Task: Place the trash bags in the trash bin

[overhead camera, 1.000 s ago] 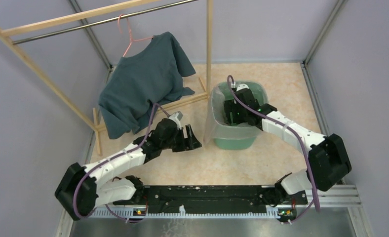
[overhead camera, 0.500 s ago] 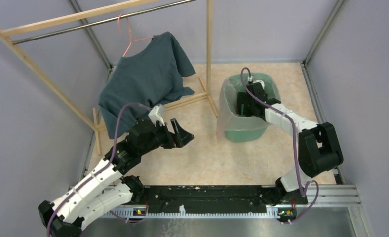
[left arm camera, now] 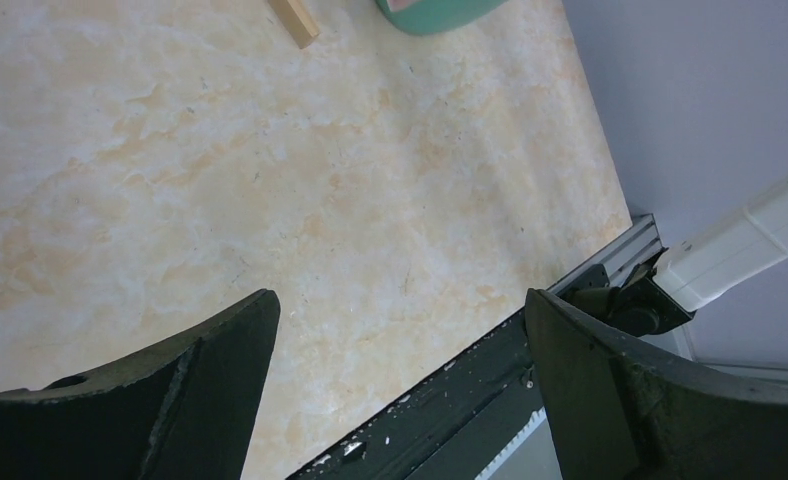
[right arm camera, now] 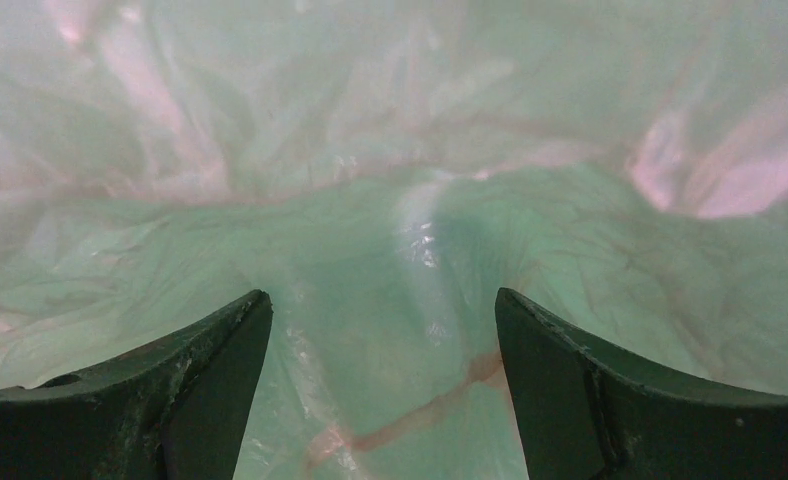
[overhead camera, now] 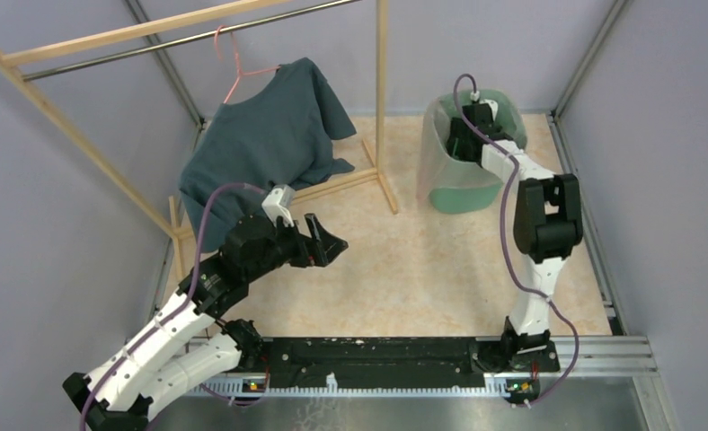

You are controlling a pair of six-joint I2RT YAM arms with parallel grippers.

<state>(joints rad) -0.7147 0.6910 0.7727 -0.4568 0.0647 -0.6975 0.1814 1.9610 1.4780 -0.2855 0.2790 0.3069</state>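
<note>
The bin [overhead camera: 465, 193] stands in the upper right of the overhead view. The bag [overhead camera: 433, 157] is already on it, with pink film hanging down the bin's left outside wall and lining the inside.

The right gripper [overhead camera: 465, 142] reaches down through the rim into the bin, so it is by far the nearer. In its own camera the fingers are spread with nothing between them. The wrinkled film lies straight ahead of the tips, over the green wall, and I can't tell whether it touches them.

The left gripper [overhead camera: 326, 242] hangs left of centre over bare floor [left arm camera: 270, 150], fingers wide apart and empty. It points right toward the bin but is well apart from it. Only the bin's foot peeks in at the top edge of that camera's frame.

To my eye, any pushing down or tucking that remains falls to the right arm. The film is ahead of and below its tips, running top to bottom along the bin wall, with the loose skirt on the bin's left side.
</note>
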